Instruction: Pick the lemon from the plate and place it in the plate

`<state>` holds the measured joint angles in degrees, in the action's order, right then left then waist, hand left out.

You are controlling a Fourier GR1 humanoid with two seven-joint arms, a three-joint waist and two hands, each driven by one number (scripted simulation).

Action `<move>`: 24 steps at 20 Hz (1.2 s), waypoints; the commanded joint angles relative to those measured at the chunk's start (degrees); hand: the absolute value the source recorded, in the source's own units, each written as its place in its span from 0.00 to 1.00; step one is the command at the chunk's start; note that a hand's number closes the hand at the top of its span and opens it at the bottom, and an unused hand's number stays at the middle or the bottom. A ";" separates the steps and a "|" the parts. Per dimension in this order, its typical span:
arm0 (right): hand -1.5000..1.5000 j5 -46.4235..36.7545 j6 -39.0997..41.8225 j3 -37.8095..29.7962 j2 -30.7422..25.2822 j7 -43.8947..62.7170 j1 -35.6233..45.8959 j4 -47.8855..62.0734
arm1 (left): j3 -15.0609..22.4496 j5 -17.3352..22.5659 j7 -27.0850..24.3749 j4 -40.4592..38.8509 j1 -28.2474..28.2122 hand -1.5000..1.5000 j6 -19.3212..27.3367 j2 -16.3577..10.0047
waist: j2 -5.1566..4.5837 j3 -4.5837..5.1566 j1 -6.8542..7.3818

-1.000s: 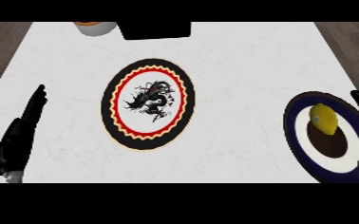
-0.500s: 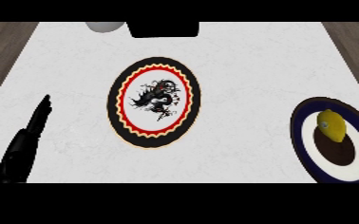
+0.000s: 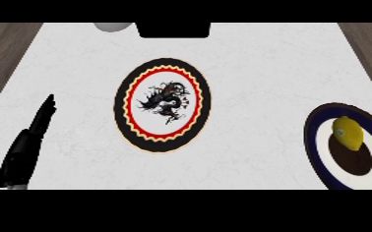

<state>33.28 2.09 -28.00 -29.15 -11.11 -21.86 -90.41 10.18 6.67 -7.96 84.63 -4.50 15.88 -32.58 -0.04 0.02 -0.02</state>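
A yellow lemon (image 3: 349, 132) lies on a dark-rimmed plate (image 3: 317, 142) at the right edge of the head view, partly cut off by the frame. In the middle of the white counter sits a second plate (image 3: 163, 104) with a black rim, a red and yellow zigzag ring and a black dragon figure on white. My left hand (image 3: 29, 143) rests at the lower left, fingers straight and pointing up, well apart from both plates and holding nothing. My right hand does not show.
A black box-like object (image 3: 174, 29) stands at the counter's far edge, with a grey rounded bowl (image 3: 113, 26) just left of it. Wooden floor (image 3: 15, 39) shows beyond the counter's left and right edges.
The whole view has drifted: both plates sit slightly further right in the picture, the lemon's plate also lower and the dragon plate slightly higher. The left hand also appears lower and more to the right. The lemon stays on its plate.
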 commanded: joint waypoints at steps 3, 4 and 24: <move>0.00 -3.01 2.99 1.82 -8.66 10.26 4.32 4.45 | 0.04 -1.89 -1.32 -0.84 -0.76 0.50 0.23 2.10 | -0.03 0.00 0.54; 0.00 -4.46 4.48 2.61 -7.05 8.55 2.11 4.07 | -3.08 -0.06 -0.85 0.27 -0.75 0.50 -2.94 -1.73 | 0.05 -0.02 0.33; 0.00 -25.96 16.24 13.44 -8.66 0.85 22.41 33.29 | -3.53 -8.27 2.94 3.79 -1.66 0.50 -3.83 6.77 | 0.06 -0.05 0.31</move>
<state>10.40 17.78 -15.36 -39.17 -9.33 -2.40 -60.04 6.23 0.88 -7.42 84.64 -4.62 12.22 -27.27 -0.04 -0.03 0.32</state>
